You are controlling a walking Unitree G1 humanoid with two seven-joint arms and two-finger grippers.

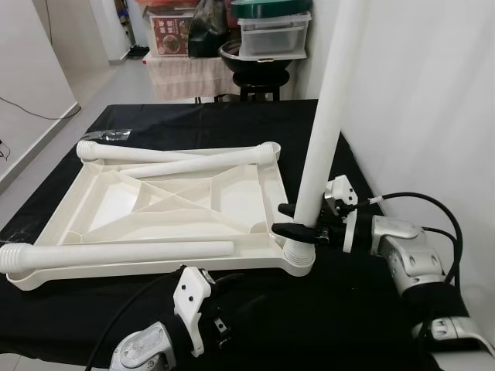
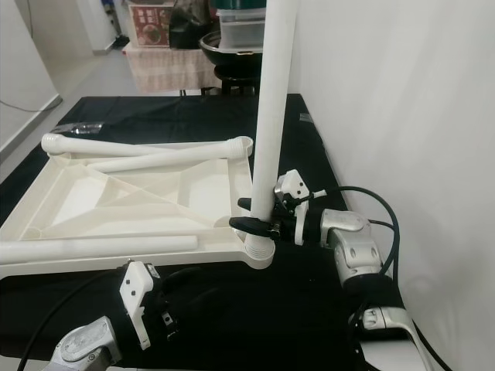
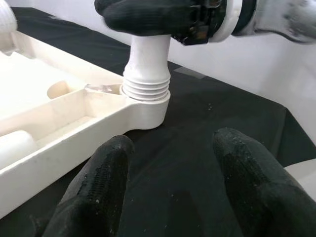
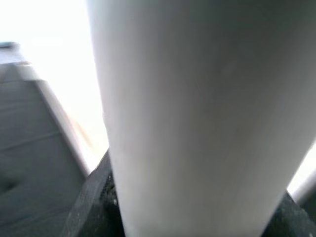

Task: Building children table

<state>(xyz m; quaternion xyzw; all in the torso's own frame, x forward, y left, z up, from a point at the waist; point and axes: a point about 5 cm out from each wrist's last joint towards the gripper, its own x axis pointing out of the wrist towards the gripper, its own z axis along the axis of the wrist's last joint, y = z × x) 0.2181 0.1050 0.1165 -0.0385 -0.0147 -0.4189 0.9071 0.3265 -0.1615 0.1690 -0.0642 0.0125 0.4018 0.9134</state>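
At the near right corner of the upturned tabletop (image 1: 166, 202), the right gripper (image 1: 298, 220) is clamped around a white leg (image 1: 323, 131) standing upright, its ribbed lower end seated in the corner socket (image 3: 147, 103). To that gripper's left, the tabletop lies underside up on the black-covered counter (image 1: 340, 309), with three more legs (image 1: 124, 253) lying loose across it, one along the near edge and two at the far side. Nearer the robot, the left gripper (image 3: 170, 182) hovers low over the black cover just short of the socket, its fingers (image 3: 101, 182) spread wide and holding nothing. Past the counter's far end stand stacked storage boxes (image 1: 274, 31).
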